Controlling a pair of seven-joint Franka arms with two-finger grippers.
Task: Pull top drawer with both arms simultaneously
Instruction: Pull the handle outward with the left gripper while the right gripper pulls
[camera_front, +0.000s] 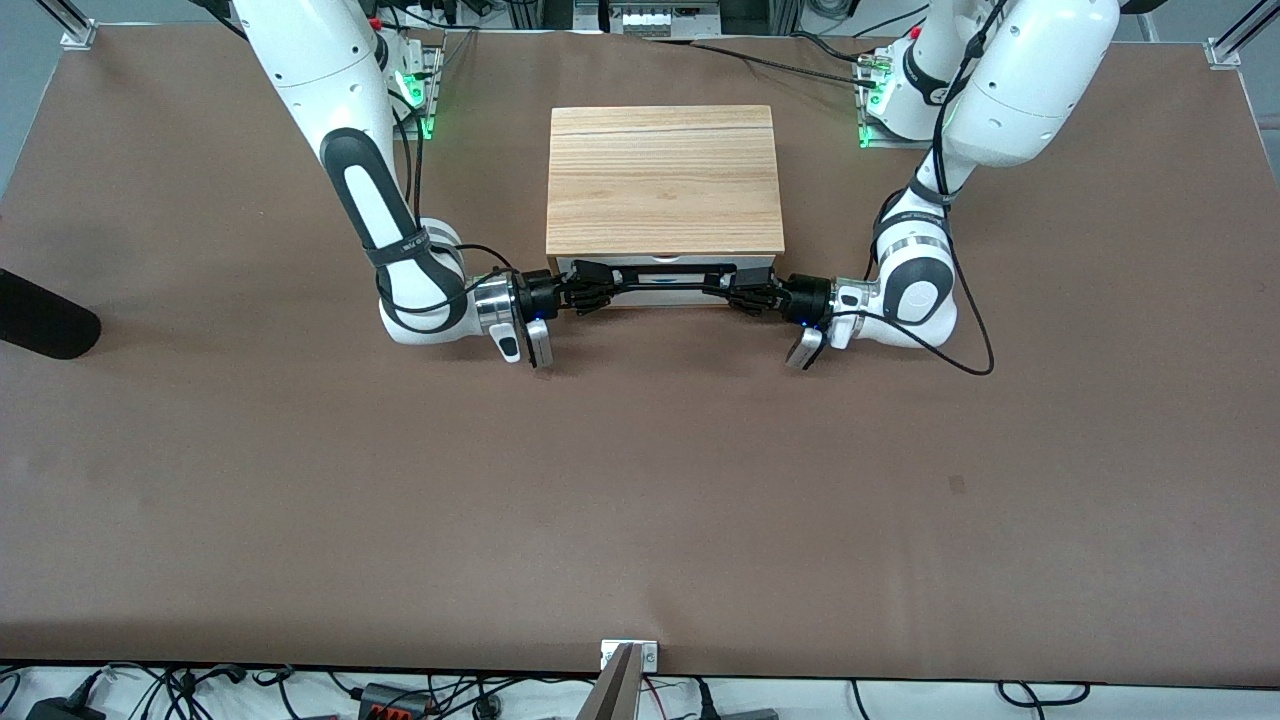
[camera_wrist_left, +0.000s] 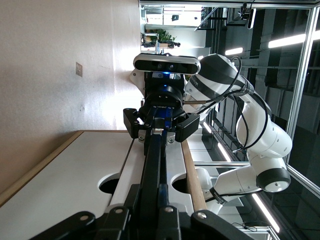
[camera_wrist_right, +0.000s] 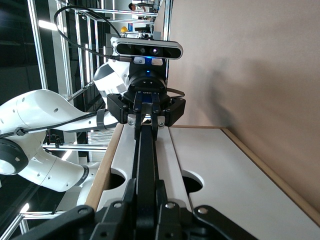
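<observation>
The top drawer (camera_front: 762, 266) has a white front under the striped-wood cabinet top (camera_front: 665, 180). Its long black bar handle (camera_front: 665, 281) runs across the front. My left gripper (camera_front: 745, 293) is shut on the handle's end toward the left arm. My right gripper (camera_front: 590, 290) is shut on the other end. In the left wrist view my left gripper (camera_wrist_left: 155, 220) clamps the handle (camera_wrist_left: 152, 170), with the right gripper (camera_wrist_left: 160, 125) facing it. In the right wrist view my right gripper (camera_wrist_right: 147, 215) clamps the handle (camera_wrist_right: 145, 165), with the left gripper (camera_wrist_right: 145, 112) facing it. The drawer front sits about level with the cabinet front.
A second white drawer front (camera_wrist_left: 75, 185) with its own half-round notch lies below the top drawer, and also shows in the right wrist view (camera_wrist_right: 220, 180). The brown table (camera_front: 640, 480) stretches toward the front camera. A black object (camera_front: 40, 320) lies at the right arm's end.
</observation>
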